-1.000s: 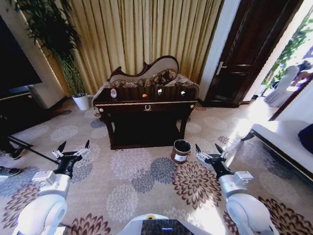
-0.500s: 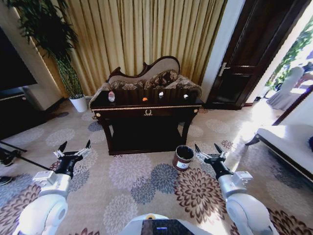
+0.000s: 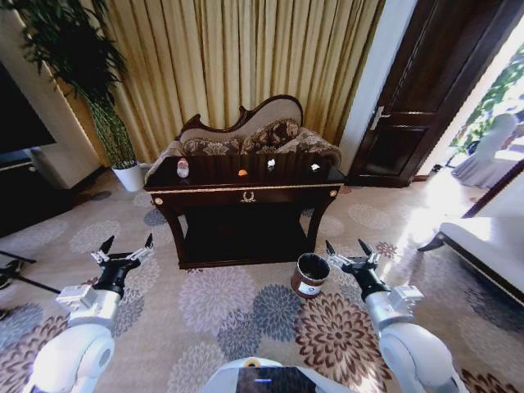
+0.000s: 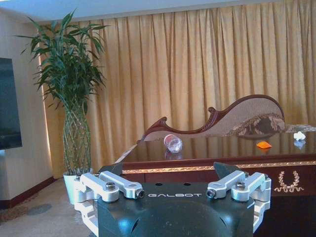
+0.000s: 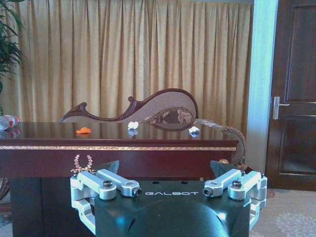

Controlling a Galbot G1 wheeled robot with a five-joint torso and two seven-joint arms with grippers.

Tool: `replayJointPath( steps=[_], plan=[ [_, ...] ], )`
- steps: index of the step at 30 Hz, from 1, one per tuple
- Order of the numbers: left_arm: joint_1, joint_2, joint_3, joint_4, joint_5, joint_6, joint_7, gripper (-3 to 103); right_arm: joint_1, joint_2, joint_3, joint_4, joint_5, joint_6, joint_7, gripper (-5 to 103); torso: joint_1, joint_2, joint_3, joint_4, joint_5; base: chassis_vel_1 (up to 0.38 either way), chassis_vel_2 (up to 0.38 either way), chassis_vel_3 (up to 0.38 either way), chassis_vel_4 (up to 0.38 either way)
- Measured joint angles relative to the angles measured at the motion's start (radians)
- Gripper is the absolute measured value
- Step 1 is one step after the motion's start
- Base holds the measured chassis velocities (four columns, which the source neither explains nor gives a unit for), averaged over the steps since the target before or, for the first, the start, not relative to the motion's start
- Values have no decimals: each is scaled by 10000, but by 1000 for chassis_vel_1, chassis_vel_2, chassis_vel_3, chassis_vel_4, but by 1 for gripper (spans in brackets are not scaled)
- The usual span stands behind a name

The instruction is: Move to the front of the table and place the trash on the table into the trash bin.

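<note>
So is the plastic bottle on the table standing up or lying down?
Lying down. The bottle rests on its side on the table top, at the robot's left end, its round base facing the left wrist camera.

Both arms reach forward, left pincer (image 3: 124, 245) and right pincer (image 3: 350, 249) spread wide.

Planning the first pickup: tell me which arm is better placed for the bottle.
Left, probably. The bottle lies at the table's left end, on the side of the open left claw; the open right claw hangs beside the trash bin.
</note>
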Motion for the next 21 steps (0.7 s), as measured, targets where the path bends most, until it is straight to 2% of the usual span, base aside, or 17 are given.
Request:
replayJointPath(
  steps=[21],
  plan=[
    [-1, 138, -142, -183, -115, 107, 8, 100, 135, -46, -22, 267, 187, -195, 54, 100, 0, 1, -1, -2, 0, -125, 127, 127, -138]
  ],
)
